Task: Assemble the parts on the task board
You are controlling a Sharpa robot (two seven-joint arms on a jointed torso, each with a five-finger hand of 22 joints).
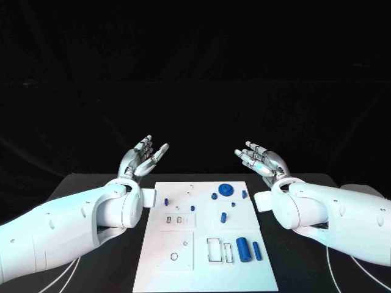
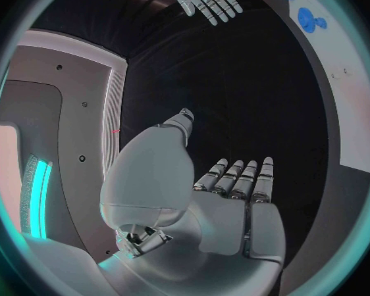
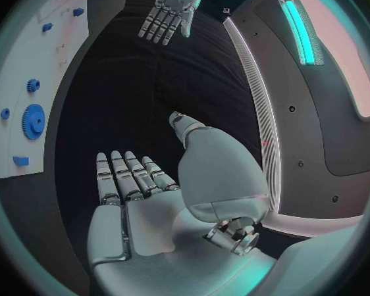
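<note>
- Nearest me on the counter [image 1: 319, 268] lies the task board [image 1: 195, 274], with blue parts spread over it: a thick cylinder [image 1: 242, 247] near its front edge and a gear [image 1: 225, 188] at its far end.
- Nothing looks assembled yet, by my judgement; every piece is still to be picked up.
- Both hands hang raised beyond the board, my left hand [image 1: 143, 157] and right hand [image 1: 261, 160] spread wide and holding nothing.
- From the right wrist the gear's [image 3: 33, 121] teeth show (the head view gives just a disc).

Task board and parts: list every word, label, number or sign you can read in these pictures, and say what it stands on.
None can be read. The task board shows only small dark outlines, no letters or numbers. The blue parts and both hands, left hand and right hand, bear no markings.
</note>
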